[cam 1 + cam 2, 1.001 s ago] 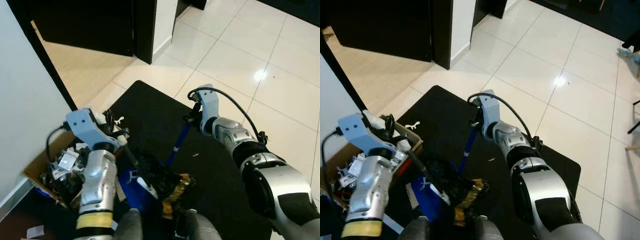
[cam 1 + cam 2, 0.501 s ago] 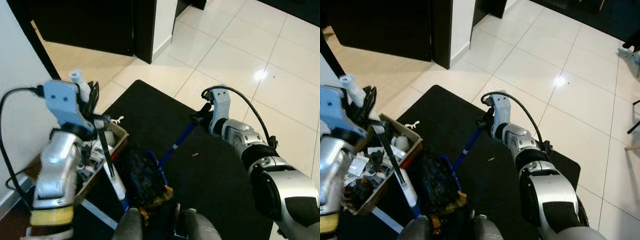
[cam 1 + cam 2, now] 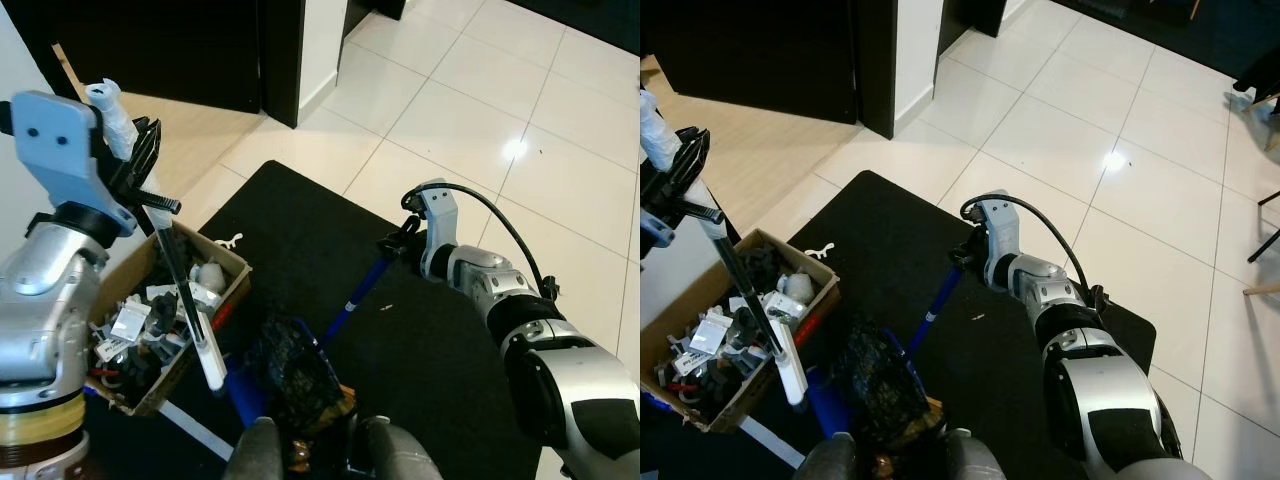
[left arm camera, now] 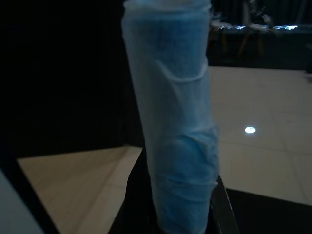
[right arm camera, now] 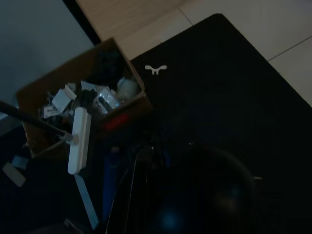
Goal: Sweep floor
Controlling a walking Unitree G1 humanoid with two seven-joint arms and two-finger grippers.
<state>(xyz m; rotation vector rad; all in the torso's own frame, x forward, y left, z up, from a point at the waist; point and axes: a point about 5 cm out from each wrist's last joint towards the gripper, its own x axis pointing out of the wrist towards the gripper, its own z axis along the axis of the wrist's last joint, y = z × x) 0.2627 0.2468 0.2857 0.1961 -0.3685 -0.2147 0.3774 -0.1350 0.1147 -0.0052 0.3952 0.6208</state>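
Broom (image 3: pixel 190 300): thin black stick running from upper left down to a white head (image 3: pixel 790 372), tilted, head hanging just over the near corner of the cardboard box (image 3: pixel 700 395) and the black mat (image 3: pixel 300 240). Top of the stick is wrapped in pale blue-white tape, seen close up in the left wrist view (image 4: pixel 170 122).

Left gripper (image 3: pixel 135 165): raised high at the robot's left, 2 black fingers clamped on the upper part of the broom stick, just below the taped end.

Dustpan (image 3: pixel 290 375): blue, low in the head views just ahead of the robot's body, on the mat; a dark crumpled mass sits in it, contents too dark to tell apart. Its blue handle (image 3: pixel 930 310) slants up and to the right.

Right gripper (image 3: pixel 395 240): reached forward over the mat, at the top end of the blue handle; fingers closed on it. In the right wrist view the handle is very dark and hard to make out.

Box: open, beside the white wall (image 3: pixel 15 60), packed with mixed small items, white and black pieces, 1 red patch on its side.

Surroundings: small white scrap (image 3: pixel 822 253) on the mat near the box; 1 tiny speck (image 3: pixel 384 309) on the mat right of the handle. Glossy white tile floor (image 3: pixel 470 110) beyond the mat, with 1 bright light reflection. Dark doorway at top.
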